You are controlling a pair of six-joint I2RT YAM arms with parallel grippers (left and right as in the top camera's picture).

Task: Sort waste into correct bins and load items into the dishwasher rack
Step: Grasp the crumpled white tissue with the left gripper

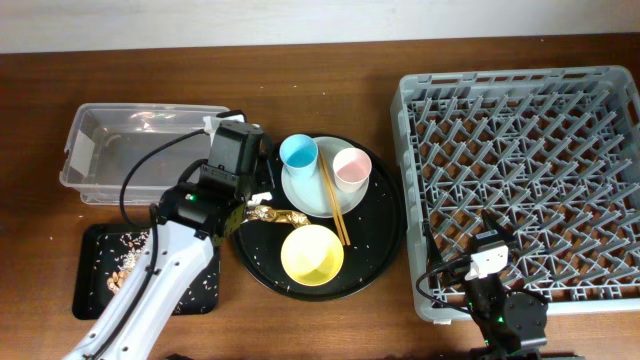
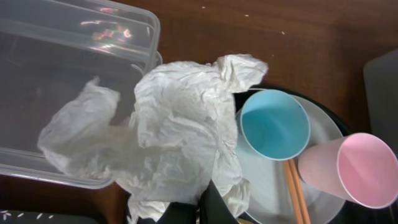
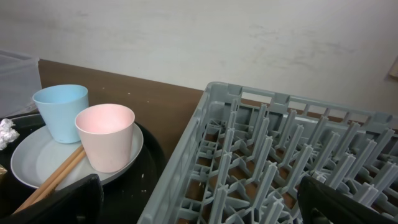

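The crumpled napkin (image 2: 180, 137) hangs over the corner of the clear tub (image 2: 62, 62), just beside the blue cup (image 2: 273, 124); the left gripper (image 2: 202, 206) is clamped on its lower edge. The pink cup (image 2: 364, 168) and chopsticks (image 2: 295, 193) sit on the plate (image 2: 264, 180). The right gripper (image 3: 199, 202) is at the rack's (image 1: 520, 150) near edge, fingers wide apart and holding nothing.

Overhead is looking straight down over the table (image 1: 330, 85). Left wrist is peering close onto the napkin (image 2: 180, 137), right wrist low across the rack (image 3: 280, 162); all are sharing the blue cup (image 1: 298, 152) and pink cup (image 1: 350, 167).
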